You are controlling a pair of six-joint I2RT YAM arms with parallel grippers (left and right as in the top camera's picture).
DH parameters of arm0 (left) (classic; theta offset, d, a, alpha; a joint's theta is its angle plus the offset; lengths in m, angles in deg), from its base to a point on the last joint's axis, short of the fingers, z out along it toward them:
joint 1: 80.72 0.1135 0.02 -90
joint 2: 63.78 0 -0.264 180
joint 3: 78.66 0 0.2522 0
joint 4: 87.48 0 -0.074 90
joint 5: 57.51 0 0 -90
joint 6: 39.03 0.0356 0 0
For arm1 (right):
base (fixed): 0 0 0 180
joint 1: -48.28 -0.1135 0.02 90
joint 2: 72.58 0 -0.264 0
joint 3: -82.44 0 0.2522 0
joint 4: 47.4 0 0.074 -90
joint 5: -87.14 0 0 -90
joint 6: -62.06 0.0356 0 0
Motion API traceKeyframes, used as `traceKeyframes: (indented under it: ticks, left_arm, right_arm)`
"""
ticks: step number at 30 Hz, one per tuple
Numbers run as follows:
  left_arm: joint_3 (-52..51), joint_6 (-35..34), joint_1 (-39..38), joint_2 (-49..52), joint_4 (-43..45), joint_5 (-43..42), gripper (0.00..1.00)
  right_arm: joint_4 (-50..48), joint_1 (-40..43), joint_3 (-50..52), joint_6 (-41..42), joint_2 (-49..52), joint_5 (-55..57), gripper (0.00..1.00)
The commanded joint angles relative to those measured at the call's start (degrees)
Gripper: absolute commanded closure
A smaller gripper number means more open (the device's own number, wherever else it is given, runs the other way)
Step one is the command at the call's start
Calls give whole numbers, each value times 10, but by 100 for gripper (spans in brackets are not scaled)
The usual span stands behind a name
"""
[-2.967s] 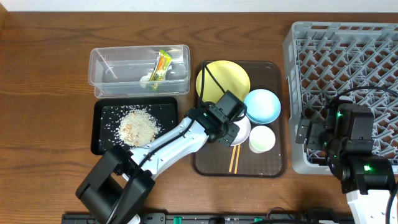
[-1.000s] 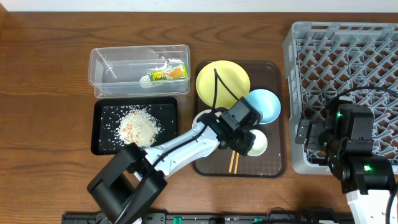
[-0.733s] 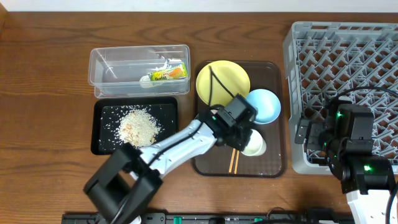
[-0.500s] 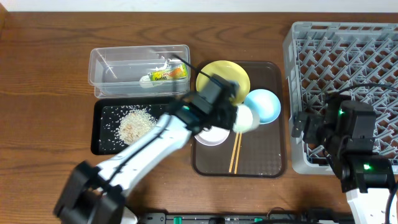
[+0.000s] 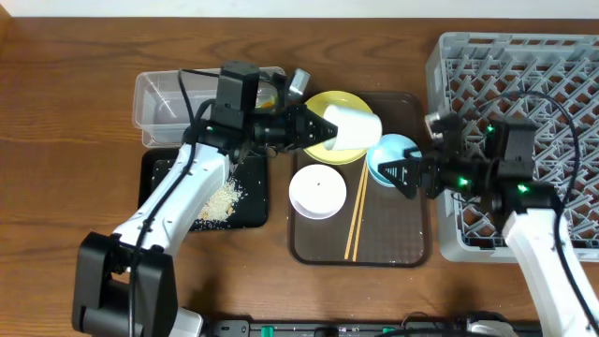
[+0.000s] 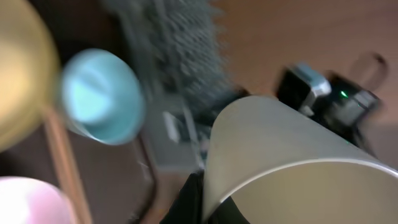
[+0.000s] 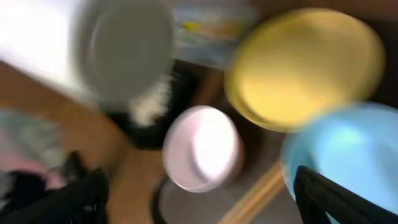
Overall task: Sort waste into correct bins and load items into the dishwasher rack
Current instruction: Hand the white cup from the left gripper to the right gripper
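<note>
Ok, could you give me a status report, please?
Left gripper shut on small white cup, above yellow plate. Right gripper open by light blue bowl, between cup and rack.

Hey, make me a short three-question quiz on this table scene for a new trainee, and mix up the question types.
1. True or false: the left tool grips the white cup.
2. Where do the chopsticks lie? A) in the dishwasher rack B) on the brown tray C) in the clear tub
3. Which dish is nearest the right tool?
Key: 1 true; 2 B; 3 the light blue bowl.
</note>
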Motion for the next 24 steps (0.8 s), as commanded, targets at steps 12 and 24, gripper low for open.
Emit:
traceKeyframes:
  ticks: [12,24]
  left_arm:
    - [1,-35,-45,4,3,-92,94]
    - [1,-46,-45,4,3,-92,94]
  right_arm:
    - [-250,3,-7,59,51,-352,11]
    - [-265,0,-7,70,51,-352,35]
